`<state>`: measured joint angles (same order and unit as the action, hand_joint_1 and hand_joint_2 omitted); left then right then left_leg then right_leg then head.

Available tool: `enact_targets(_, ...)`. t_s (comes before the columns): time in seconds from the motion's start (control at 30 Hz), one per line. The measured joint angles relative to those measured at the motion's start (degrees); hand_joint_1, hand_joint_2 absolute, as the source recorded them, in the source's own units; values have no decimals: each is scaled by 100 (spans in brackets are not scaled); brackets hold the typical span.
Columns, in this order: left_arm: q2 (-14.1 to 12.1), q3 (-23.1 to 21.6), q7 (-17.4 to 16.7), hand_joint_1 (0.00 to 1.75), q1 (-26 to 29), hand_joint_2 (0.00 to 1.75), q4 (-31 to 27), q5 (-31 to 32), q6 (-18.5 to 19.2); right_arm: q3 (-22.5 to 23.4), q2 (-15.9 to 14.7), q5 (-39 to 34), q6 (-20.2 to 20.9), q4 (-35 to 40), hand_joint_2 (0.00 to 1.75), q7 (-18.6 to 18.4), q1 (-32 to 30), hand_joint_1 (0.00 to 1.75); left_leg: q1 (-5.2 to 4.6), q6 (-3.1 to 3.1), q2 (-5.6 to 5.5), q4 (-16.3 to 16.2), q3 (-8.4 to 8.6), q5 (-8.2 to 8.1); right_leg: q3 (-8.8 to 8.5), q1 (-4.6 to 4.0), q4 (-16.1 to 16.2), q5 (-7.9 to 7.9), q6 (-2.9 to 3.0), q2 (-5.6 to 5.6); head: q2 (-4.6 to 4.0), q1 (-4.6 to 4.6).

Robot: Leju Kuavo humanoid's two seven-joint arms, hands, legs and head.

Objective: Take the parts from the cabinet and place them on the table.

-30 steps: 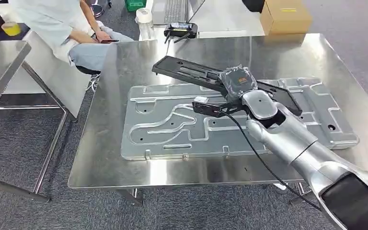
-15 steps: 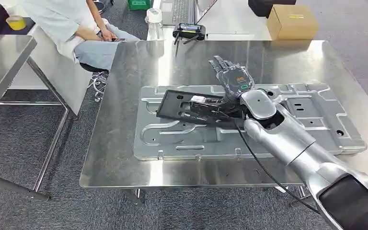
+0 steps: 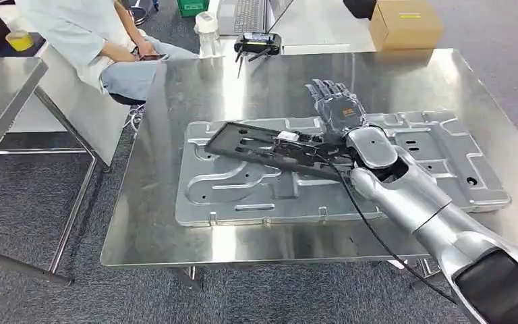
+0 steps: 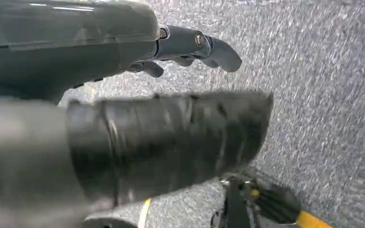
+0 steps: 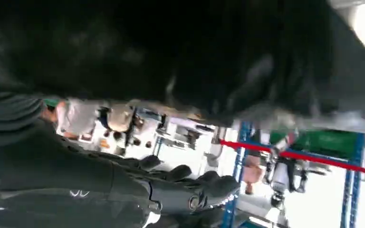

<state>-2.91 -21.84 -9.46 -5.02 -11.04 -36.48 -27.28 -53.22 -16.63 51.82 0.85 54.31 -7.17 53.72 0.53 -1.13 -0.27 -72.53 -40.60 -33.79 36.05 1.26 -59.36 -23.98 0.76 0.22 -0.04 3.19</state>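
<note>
The black part [image 3: 270, 145] lies flat on the big silver plate [image 3: 229, 192] on the shiny surface [image 3: 256, 81]. The right hand [image 3: 337, 108], at its 3 o'clock side, is spread out, holding nothing. The left hand [image 4: 190, 45] hangs over the grey floor [image 4: 323, 95], fingers apart.

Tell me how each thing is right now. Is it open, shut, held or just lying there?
right hand: open, fingers stretched out flat, holding nothing
left hand: open, holding nothing, hanging over the carpet
black part: let go, lying across the silver panel, one end under the right wrist
silver panel: lying flat on the table
table: bearing the panel
cardboard box: closed, beyond the table
</note>
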Motion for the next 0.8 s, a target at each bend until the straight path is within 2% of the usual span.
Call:
enact_targets(0.03,2,0,-4,0,3,0,0,0,7,0,0,0,2,0,0,0,-23,0,10,-18,0,-291,-111,-81,6,2,-1,6,1,-1,0,0)
enact_targets(0.07,2,0,-7,0,6,0,0,0,9,0,0,0,2,0,0,0,-47,0,19,-22,0,-314,-99,-33,7,6,-2,13,0,-1,0,0)
enact_targets(0.1,4,0,-9,0,5,0,0,2,13,0,0,0,2,0,0,0,-60,0,23,-21,0,-97,28,118,11,10,-4,19,-8,-2,0,-2)
enact_targets(0.17,4,0,-13,0,-2,0,0,2,31,7,0,0,4,13,0,0,-55,0,23,4,0,878,578,565,15,23,-6,40,-39,-1,0,0)
enact_targets(0.2,4,0,-17,0,-12,0,0,4,39,18,0,2,4,33,0,-2,-50,0,20,36,-3,1332,818,624,15,28,-6,56,-65,-2,0,0)
enact_targets(0.23,4,0,-28,0,-20,0,0,7,44,31,-7,2,2,46,0,-2,-47,0,-39,62,-10,1402,873,619,40,-6,-7,76,-100,5,0,0)
enact_targets(0.33,4,0,-59,0,-19,0,0,2,63,33,-9,11,13,46,0,0,-58,0,-60,159,-18,1369,789,690,62,22,41,166,-227,5,0,-9)
enact_targets(0.37,4,0,-72,0,-9,0,0,2,68,33,-22,28,17,46,0,-2,-62,0,-32,216,-6,1458,778,768,71,-11,46,193,-275,16,0,-15)
enact_targets(0.4,7,0,-87,0,-15,0,0,0,74,33,-44,48,26,48,0,0,-63,0,-9,264,24,1492,766,839,121,22,-42,45,-272,15,0,-4)
enact_targets(0.43,7,0,-114,0,-22,0,0,2,81,33,-46,70,55,52,0,4,-52,0,-9,325,25,1504,709,884,213,-3,-293,-243,-264,-1,0,-31)
enact_targets(0.47,7,0,-118,0,-26,0,0,2,89,33,-46,85,67,61,0,2,-51,0,-14,371,26,1496,645,922,356,-4,-720,-572,-260,4,0,-46)
enact_targets(0.5,7,0,-120,0,-24,0,0,2,92,33,-48,87,89,59,0,0,-57,0,-24,370,26,1490,586,963,493,-12,-1179,-841,-264,4,0,-59)
enact_targets(0.53,7,0,-127,0,-20,0,0,0,94,31,-48,92,96,59,0,2,-65,0,-38,377,25,1485,519,1004,586,-12,-1541,-1003,-269,3,0,-55)
enact_targets(0.57,7,0,-131,0,-16,0,0,0,103,28,-48,101,105,59,0,2,-68,0,-45,372,25,1471,455,1040,570,-12,-1661,-1016,-271,3,0,-52)
enact_targets(0.6,6,0,-131,0,-16,0,0,-4,111,28,-48,111,113,61,0,2,-66,0,-48,363,22,1446,381,1078,425,-13,-1539,-904,-265,2,0,-55)
enact_targets(0.63,4,0,-131,0,-17,0,0,-7,122,26,-48,120,113,61,0,2,-58,0,-49,349,20,1413,313,1107,188,-13,-1222,-736,-254,1,0,-57)
enact_targets(0.67,7,0,-135,0,-18,0,0,-9,135,28,-48,127,118,63,0,2,-43,0,-49,330,15,1375,250,1132,-149,-14,-737,-567,-236,1,0,-57)
enact_targets(0.7,4,0,-151,0,-20,0,0,-9,160,28,-48,138,124,81,0,0,-17,0,-49,304,13,1333,202,1153,-491,-14,-255,-512,-209,0,0,-61)
enact_targets(0.73,5,0,-166,0,-20,0,0,-9,181,26,-44,153,142,105,0,2,12,0,-80,266,8,1313,138,1180,-585,-59,-21,-618,-191,4,0,-55)
enact_targets(0.77,4,0,-181,0,-17,0,0,-11,194,26,-46,162,157,129,0,2,14,0,-74,232,12,1318,149,1222,-531,-74,-72,-507,-166,4,0,-37)
enact_targets(0.8,2,0,-188,0,-17,0,0,-11,205,26,-46,166,173,131,0,2,24,0,-67,198,9,1320,141,1264,-519,-82,-27,-521,-155,4,0,-79)
